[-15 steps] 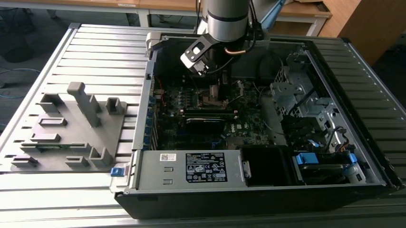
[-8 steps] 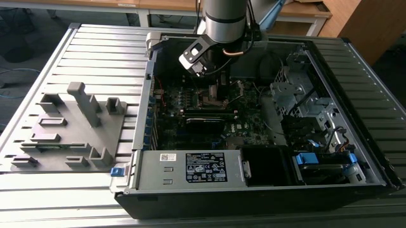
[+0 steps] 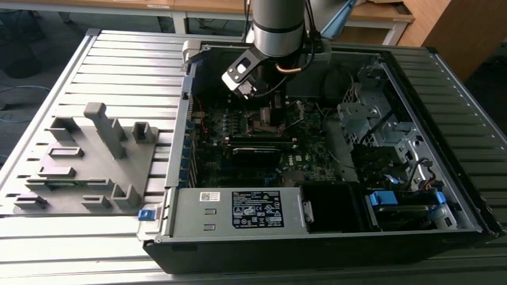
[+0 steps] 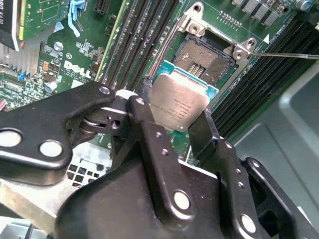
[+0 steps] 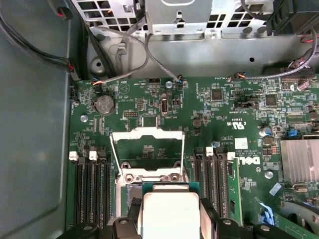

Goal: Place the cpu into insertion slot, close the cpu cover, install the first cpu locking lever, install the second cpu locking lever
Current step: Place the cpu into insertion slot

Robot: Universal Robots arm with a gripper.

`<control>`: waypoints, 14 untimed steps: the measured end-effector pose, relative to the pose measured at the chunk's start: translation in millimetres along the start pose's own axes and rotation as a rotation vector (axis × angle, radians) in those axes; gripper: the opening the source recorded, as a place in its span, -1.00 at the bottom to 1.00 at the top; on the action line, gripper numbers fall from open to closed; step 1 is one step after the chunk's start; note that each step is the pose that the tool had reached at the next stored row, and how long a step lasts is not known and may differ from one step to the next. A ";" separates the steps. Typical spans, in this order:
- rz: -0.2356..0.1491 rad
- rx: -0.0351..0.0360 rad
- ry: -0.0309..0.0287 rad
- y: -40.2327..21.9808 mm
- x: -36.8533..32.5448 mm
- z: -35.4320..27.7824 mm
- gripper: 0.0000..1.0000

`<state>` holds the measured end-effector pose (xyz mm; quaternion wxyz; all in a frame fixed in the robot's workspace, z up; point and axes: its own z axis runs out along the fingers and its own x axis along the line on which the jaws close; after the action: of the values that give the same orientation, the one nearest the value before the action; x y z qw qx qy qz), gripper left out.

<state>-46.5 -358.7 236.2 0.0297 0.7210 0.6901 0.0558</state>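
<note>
My gripper [image 4: 176, 103] is shut on the cpu [image 4: 182, 99], a flat square chip with a dull grey metal face, pinched at two opposite edges between the black fingers [image 4: 144, 107]. I hold it tilted, just above and beside the open insertion slot [image 4: 207, 57], whose contact field lies bare. In the first wrist view the cpu [image 5: 169, 211] hangs in front of the cpu cover [image 5: 148, 133], a silvery frame swung up and open. Thin wire locking levers [image 4: 286, 55] stand released beside the slot. In the exterior view the gripper [image 3: 272, 111] hangs inside the computer case over the motherboard.
Black memory slots [image 4: 144, 40] flank the slot on both sides. A finned heat sink [image 5: 299, 159] and cables [image 5: 124, 59] lie near. The case walls [image 3: 178, 136] and drive cage [image 3: 372, 119] enclose the board. A grey fixture block [image 3: 87, 160] sits at the exterior view's left.
</note>
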 end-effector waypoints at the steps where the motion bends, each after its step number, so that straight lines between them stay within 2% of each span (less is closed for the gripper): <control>1: -0.002 -0.0017 0.0005 -0.8 -0.1 0.2 0.08; 8: -0.002 -0.0028 0.0006 -2.3 0.0 0.2 0.08; 14: -0.002 -0.0028 0.0010 -6.0 3.1 0.9 0.08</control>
<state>-52.2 -355.3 234.7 0.0304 0.7201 0.6908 0.0571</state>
